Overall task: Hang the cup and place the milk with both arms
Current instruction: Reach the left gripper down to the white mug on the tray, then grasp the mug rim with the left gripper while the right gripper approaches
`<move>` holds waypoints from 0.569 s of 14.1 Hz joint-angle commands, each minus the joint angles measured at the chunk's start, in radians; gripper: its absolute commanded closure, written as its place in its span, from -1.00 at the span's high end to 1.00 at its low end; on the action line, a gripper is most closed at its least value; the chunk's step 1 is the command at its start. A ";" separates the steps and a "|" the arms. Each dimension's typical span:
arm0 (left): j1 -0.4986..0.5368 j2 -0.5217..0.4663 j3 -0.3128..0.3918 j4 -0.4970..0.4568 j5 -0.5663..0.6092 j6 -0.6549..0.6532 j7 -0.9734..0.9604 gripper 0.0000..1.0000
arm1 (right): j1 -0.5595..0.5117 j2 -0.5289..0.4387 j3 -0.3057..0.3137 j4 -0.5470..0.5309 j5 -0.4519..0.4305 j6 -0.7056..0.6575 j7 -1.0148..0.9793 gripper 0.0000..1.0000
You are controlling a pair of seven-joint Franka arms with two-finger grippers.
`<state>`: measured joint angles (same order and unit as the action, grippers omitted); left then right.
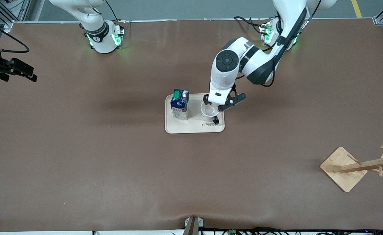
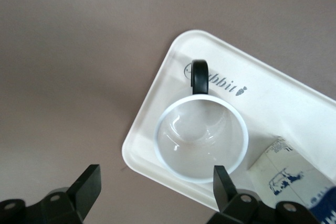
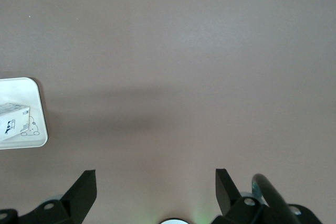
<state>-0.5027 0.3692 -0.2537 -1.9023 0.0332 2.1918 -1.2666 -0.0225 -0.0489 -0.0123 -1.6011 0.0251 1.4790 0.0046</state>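
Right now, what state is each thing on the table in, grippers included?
cup: upright on the tray, empty, handle toward the front camera.
milk: upright on the tray, cap on.
tray: flat on the table.
wooden rack: nothing hung.
left gripper: open, both fingers above the cup.
right gripper: open, waiting over bare table.

"Rabbit" with a small carrot mark, printed on the cream tray (image 2: 294, 98)

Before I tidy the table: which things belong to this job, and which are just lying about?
Job:
- cup
- milk
- wooden rack
- left tool, open over the cup
- right tool, open, waiting

Lying about:
- tray under both
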 commanded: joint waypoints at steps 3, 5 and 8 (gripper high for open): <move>-0.017 0.060 0.011 -0.038 0.019 0.132 -0.068 0.32 | -0.002 0.060 0.006 0.060 0.016 -0.016 0.003 1.00; -0.019 0.082 0.011 -0.038 0.019 0.155 -0.083 -0.06 | -0.007 0.145 0.005 0.059 0.016 -0.028 0.005 1.00; -0.020 0.115 0.014 -0.038 0.028 0.195 -0.099 -0.42 | -0.013 0.168 0.003 0.056 0.021 -0.039 -0.006 1.00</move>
<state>-0.5088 0.4699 -0.2522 -1.9389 0.0333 2.3555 -1.3329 -0.0243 0.0910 -0.0123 -1.5718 0.0255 1.4677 0.0051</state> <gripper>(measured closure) 0.634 0.000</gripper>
